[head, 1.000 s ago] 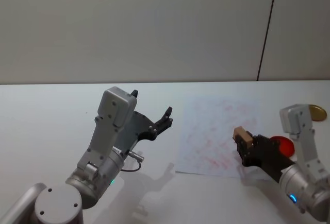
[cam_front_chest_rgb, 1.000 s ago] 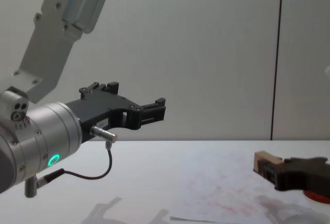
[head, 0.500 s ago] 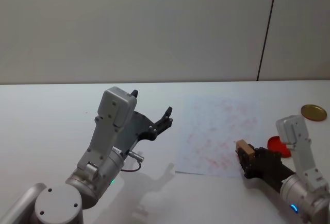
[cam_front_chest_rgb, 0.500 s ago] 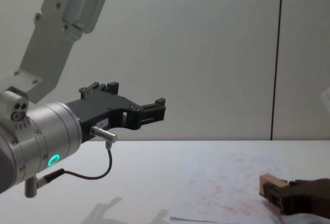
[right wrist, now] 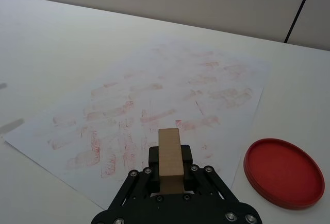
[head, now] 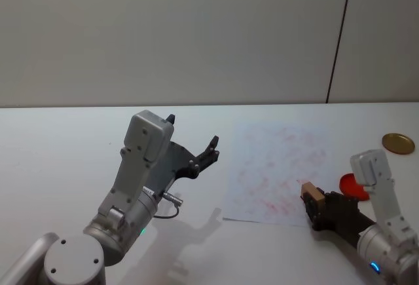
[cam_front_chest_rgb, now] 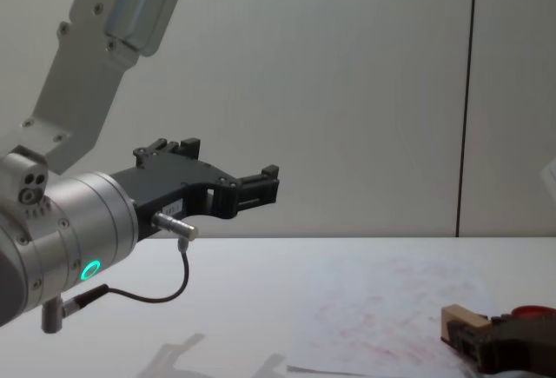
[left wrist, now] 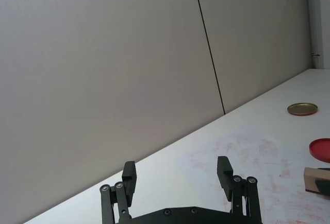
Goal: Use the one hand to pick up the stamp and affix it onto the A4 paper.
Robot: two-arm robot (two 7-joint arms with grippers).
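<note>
You see your left gripper (left wrist: 176, 168) with its fingers wide apart. Beyond it lies the paper (left wrist: 247, 147), smudged red. The stamp (left wrist: 312, 179) is near the red pad (left wrist: 320, 149), and the gold lid (left wrist: 302, 109) is farther off.

L arm is parked up on my left side: forearm rises from the lower left, the grey wrist housing is bent over at the top, and a teal ring light glows on the wrist. L hand (left wrist: 176, 171) hangs in the air, pointing fwd and a bit to the right, w/ both black fingers spread wide and nothing between them. A thin cable loops under its wrist.

R arm comes in low from the lower right corner, w/ a blue light on the wrist and a pale link standing up behind it. R hand (head: 313, 204) points fwd-left, down low, fingers clamped on the stamp (right wrist: 170, 149), which sticks out past the fingertips.
</note>
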